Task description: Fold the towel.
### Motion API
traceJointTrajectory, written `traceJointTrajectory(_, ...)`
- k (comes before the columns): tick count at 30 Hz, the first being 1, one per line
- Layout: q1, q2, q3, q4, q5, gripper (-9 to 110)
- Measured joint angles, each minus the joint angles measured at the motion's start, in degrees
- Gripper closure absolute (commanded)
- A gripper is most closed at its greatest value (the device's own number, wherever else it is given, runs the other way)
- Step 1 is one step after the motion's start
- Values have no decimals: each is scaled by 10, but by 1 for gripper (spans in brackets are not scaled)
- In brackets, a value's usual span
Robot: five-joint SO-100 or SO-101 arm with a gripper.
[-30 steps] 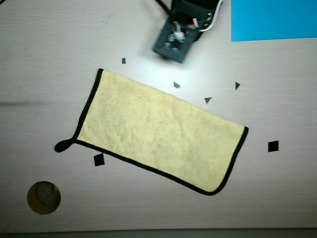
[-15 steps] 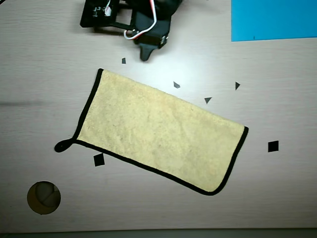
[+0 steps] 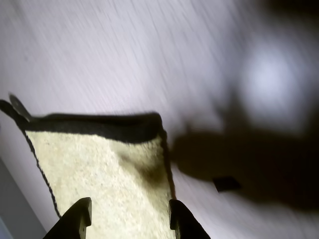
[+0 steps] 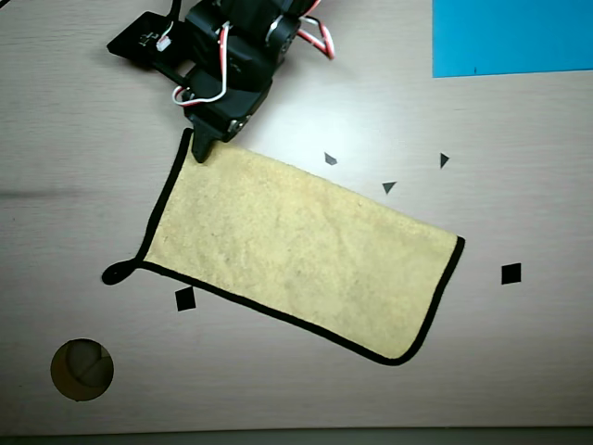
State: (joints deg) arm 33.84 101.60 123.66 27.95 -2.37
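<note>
Around the flat towel lie black markers and a blue sheet; the gripper gapes empty above it.

I can read no text, label, brand or number anywhere here. The towel carries no printing that I can make out, and neither does the blue sheet. The only marks on the tabletop are small plain black squares and dark triangles, with no writing on them.
</note>
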Motion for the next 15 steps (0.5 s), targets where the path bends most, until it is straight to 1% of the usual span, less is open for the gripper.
traceJointTrajectory(7, 7, -44, 0, -43, -19, 84)
traceJointTrajectory(15, 8, -72, -1, -65, -31, 84)
